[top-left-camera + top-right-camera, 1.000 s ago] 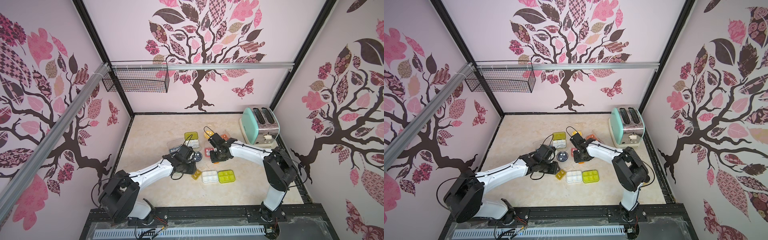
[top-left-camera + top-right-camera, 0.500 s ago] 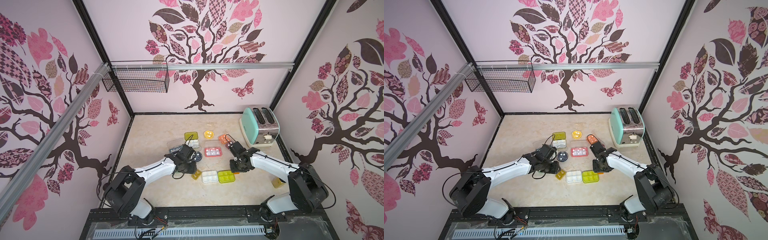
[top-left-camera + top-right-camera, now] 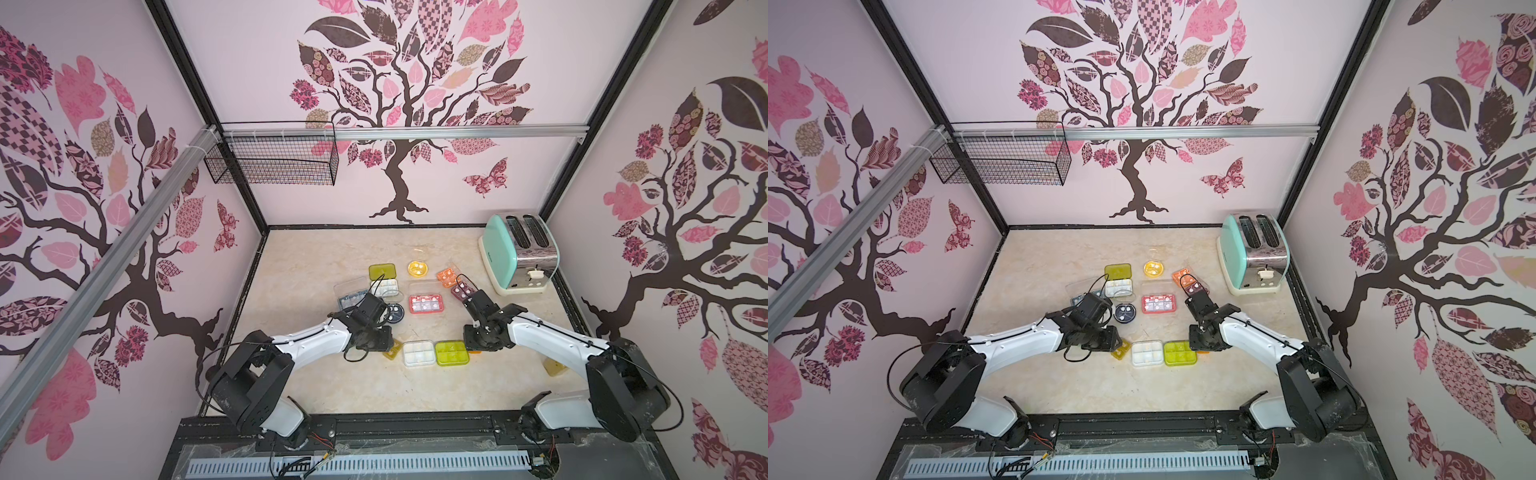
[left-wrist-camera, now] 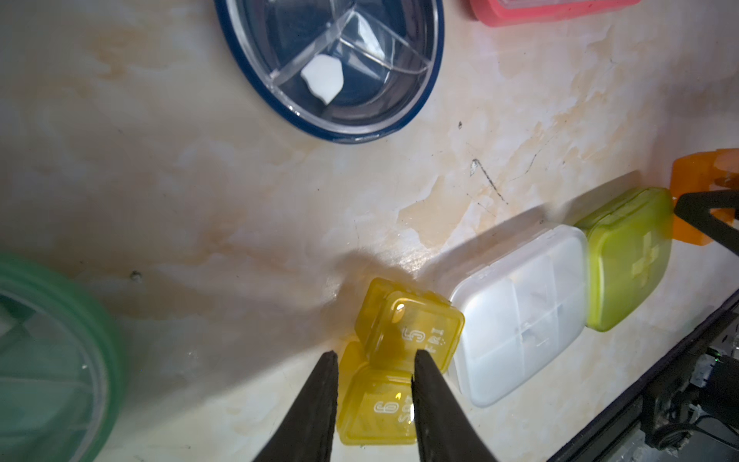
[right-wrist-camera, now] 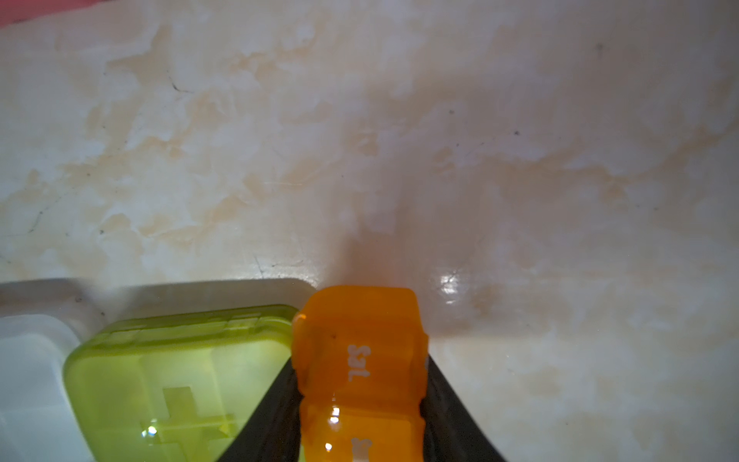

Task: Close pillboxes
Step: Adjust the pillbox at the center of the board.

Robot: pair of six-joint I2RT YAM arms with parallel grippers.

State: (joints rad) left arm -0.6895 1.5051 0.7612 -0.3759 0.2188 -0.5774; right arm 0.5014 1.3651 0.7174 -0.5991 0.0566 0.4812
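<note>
Now: both grippers clamped on pillboxes

I see my left gripper [image 4: 374,354] pinching the yellow pillbox [image 4: 376,412] just beside the white pillbox [image 4: 516,316]. My right gripper [image 5: 360,368] grasps the orange pillbox [image 5: 360,320], past the lime pillbox [image 4: 628,256] touching the white pillbox opposite.

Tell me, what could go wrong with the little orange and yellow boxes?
The orange pillbox, pinched in the right fingers, sits close beside the lime pillbox; moving it could shove that one. The yellow pillbox between the left fingers has one part tilted; squeezing might make it twist out.
</note>
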